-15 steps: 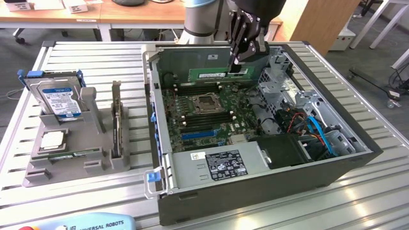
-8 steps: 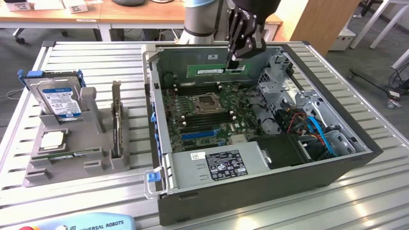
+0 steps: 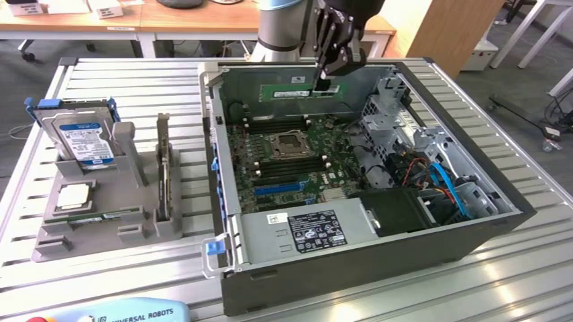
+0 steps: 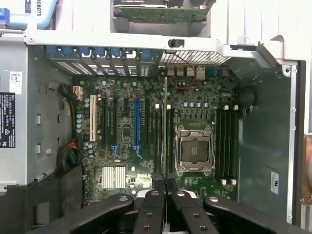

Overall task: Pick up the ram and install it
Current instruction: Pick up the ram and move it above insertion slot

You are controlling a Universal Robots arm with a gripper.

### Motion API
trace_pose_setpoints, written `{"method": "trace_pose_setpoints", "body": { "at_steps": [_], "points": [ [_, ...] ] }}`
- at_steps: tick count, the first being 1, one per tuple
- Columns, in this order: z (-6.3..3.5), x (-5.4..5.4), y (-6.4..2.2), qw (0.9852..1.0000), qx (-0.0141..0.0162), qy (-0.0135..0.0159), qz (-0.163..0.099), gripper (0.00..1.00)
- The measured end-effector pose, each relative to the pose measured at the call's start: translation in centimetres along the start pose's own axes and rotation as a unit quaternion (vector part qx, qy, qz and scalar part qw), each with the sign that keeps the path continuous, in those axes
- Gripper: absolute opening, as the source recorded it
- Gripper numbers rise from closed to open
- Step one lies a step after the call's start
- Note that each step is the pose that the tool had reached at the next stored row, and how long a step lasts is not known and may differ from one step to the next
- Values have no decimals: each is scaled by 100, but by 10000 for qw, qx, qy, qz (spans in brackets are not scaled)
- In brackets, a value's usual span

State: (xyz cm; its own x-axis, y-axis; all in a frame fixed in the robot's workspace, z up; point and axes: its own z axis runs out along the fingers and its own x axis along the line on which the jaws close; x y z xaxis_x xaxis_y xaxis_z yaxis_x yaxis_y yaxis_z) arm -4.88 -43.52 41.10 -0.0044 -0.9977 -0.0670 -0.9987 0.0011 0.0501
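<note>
1. Gripper [image 3: 324,86] is pinched narrow on the ram [image 3: 292,91]. It clamps the green stick by its upper edge, off the middle toward one end, and the stick hangs level under the fingers.
2. By my reading, the step in hand is the carry-in. The pick-up is done and the stick is held inside the open case [image 3: 465,238], above the motherboard [image 3: 309,176] and apart from it, not yet seated.
3. Straight below the gripper, the wrist view has the stick edge-on as a thin line. It runs along the bank of memory slots [image 4: 157,127] just beside the processor socket [image 4: 195,148]. A second bank [image 4: 225,145] lies on the socket's far side.
4. Seating it, I judge, calls for the stick to stay parallel to one slot and centred over it. Its notch must match the slot's key, and the push must go straight down and evenly, although the grip is off-centre.
5. Hard to make out:
   - The stick hides the slot directly beneath it, so I cannot tell which slot of the bank it is over.
   - The fingers cover the slot ends nearest the gripper.
   - The end latches are too small to read as open or shut.
   - The stick's notch and contact edge do not show.
   - How high it hangs above the board is hard to judge.
</note>
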Motion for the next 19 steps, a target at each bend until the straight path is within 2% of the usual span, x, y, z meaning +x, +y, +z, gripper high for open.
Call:
{"method": "trace_pose_setpoints", "body": {
  "at_steps": [1,3,5,15,19],
  "points": [
    [1,-2,0,10000,0,-4,-1,12],
    [8,-3,0,10000,0,-31,-2,12],
    [38,-1,-1,10000,1,-40,-2,12],
    [202,10,-10,10000,0,-40,-2,12],
    [236,12,-12,10000,0,-39,-2,12]
  ]
}}
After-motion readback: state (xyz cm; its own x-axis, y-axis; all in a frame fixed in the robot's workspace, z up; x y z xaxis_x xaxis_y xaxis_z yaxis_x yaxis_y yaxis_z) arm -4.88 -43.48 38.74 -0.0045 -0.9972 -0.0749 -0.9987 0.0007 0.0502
